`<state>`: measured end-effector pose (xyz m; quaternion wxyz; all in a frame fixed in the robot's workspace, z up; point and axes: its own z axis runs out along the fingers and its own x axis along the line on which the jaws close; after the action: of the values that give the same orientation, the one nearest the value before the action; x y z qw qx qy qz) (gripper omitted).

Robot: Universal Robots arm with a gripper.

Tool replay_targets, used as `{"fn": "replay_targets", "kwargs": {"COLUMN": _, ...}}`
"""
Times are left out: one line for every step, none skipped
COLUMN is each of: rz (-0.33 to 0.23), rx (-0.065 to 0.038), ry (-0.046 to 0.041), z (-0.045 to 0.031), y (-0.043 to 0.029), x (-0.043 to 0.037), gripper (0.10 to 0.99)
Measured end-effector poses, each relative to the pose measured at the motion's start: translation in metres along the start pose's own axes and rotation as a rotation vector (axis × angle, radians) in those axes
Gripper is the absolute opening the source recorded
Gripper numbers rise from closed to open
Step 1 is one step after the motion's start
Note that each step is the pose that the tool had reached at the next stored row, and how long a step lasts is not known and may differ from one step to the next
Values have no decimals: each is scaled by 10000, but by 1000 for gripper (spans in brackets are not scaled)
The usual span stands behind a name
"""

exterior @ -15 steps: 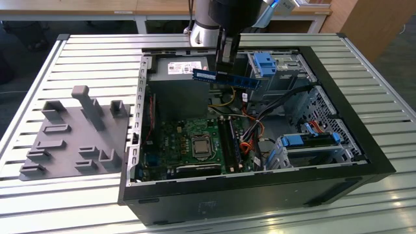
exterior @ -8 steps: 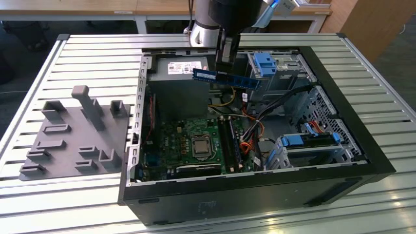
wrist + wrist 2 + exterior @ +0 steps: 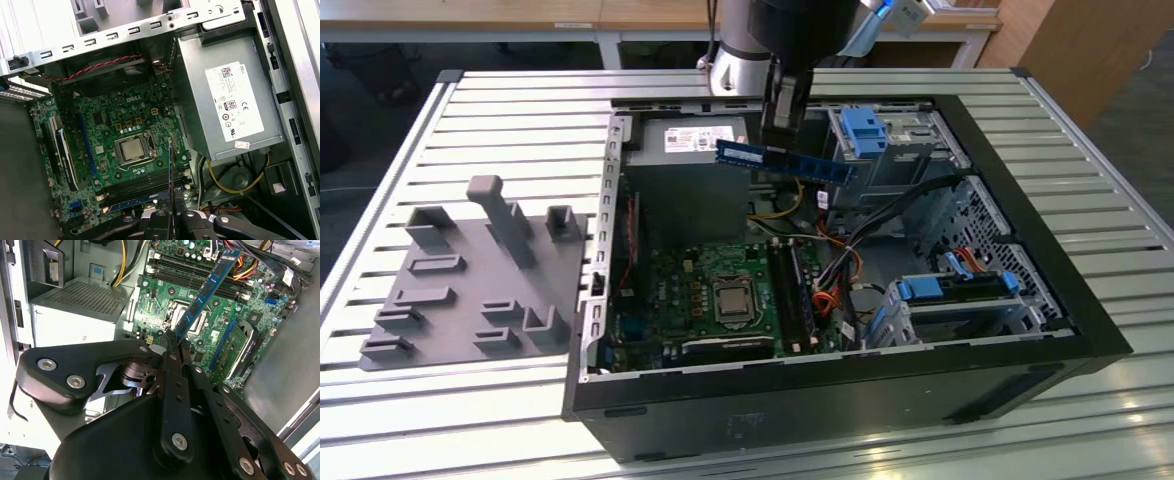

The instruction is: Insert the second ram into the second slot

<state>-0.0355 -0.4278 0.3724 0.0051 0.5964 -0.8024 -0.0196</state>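
My gripper [image 3: 779, 128] is shut on the second ram [image 3: 785, 161], a thin blue board with a white label. It holds the stick in the air over the open computer case [image 3: 1067, 300], beside the power supply and well above the motherboard [image 3: 707, 290]. In the second wrist view the ram [image 3: 207, 290] slants out from the fingertips [image 3: 172, 340] over the board. In the first wrist view I see the ram [image 3: 171, 170] edge-on as a thin dark line rising from the gripper [image 3: 171, 216]. The long dark memory slots [image 3: 794, 290] [image 3: 195, 275] [image 3: 142, 186] lie beside the processor socket [image 3: 731, 298]. Which slot is the second slot I cannot tell.
A grey power supply [image 3: 687, 140] [image 3: 225, 100] fills the case's far corner. Blue drive-bay clips [image 3: 865, 130] [image 3: 961, 287] sit at the exterior view's right. Orange and black cables [image 3: 834, 265] run near the slots. A grey fixture tray [image 3: 467, 280] lies outside the case.
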Motion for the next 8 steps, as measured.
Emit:
{"fn": "replay_targets", "kwargs": {"rz": 14, "rx": 0, "ry": 1, "z": -1, "y": -1, "x": 4, "gripper": 137}}
{"fn": "replay_targets", "kwargs": {"rz": 23, "rx": 1, "ry": 0, "z": 0, "y": -3, "x": 9, "gripper": 137}}
{"fn": "replay_targets", "kwargs": {"rz": 30, "rx": 1, "ry": 0, "z": 0, "y": -5, "x": 15, "gripper": 137}}
{"fn": "replay_targets", "kwargs": {"rz": 34, "rx": 1, "ry": -1, "z": 0, "y": -7, "x": 20, "gripper": 137}}
{"fn": "replay_targets", "kwargs": {"rz": 36, "rx": 1, "ry": -1, "z": -1, "y": -9, "x": 26, "gripper": 137}}
{"fn": "replay_targets", "kwargs": {"rz": 40, "rx": 1, "ry": 1, "z": -1, "y": -10, "x": 31, "gripper": 137}}
{"fn": "replay_targets", "kwargs": {"rz": 46, "rx": 1, "ry": -1, "z": -1, "y": -11, "x": 34, "gripper": 137}}
{"fn": "replay_targets", "kwargs": {"rz": 60, "rx": 1, "ry": -2, "z": 0, "y": -11, "x": 35, "gripper": 137}}
